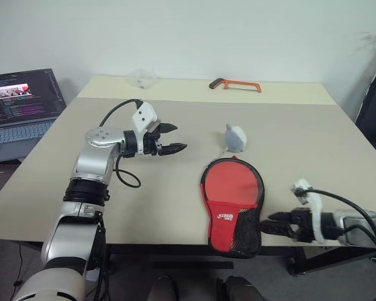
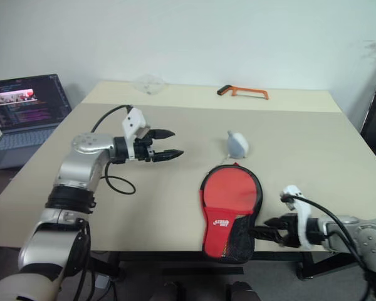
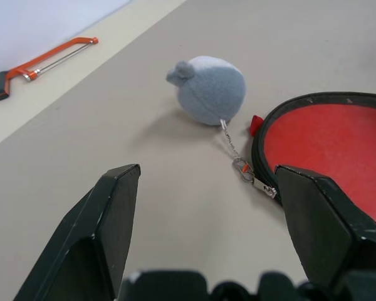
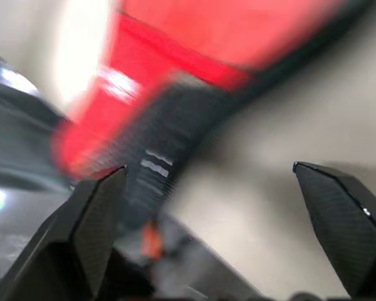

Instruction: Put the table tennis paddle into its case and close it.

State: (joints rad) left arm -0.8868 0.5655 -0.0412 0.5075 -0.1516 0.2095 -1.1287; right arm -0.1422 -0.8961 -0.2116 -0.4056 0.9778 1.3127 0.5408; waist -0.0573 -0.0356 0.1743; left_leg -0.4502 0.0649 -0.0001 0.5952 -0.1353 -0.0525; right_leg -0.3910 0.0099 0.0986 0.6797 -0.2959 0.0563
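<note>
The black case (image 1: 247, 221) lies flat near the table's front edge, its narrow mesh end toward me and at that edge. The table tennis paddle's red face (image 1: 233, 183) shows through the case's clear window, above the red logo band. My right gripper (image 1: 266, 224) is open just right of the case's mesh end, fingertips pointing at it and close to it; in the right wrist view the case (image 4: 175, 106) lies between the wide-apart fingers (image 4: 341, 219). My left gripper (image 1: 178, 138) hovers open over the table, left of the case, with nothing in it.
A small grey round plush toy sits just beyond the case, linked by a thin chain to the zip pull (image 3: 254, 179). An orange hacksaw (image 1: 235, 84) and a clear plastic item (image 1: 141, 78) lie at the far edge. A laptop (image 1: 22, 106) stands off to the left.
</note>
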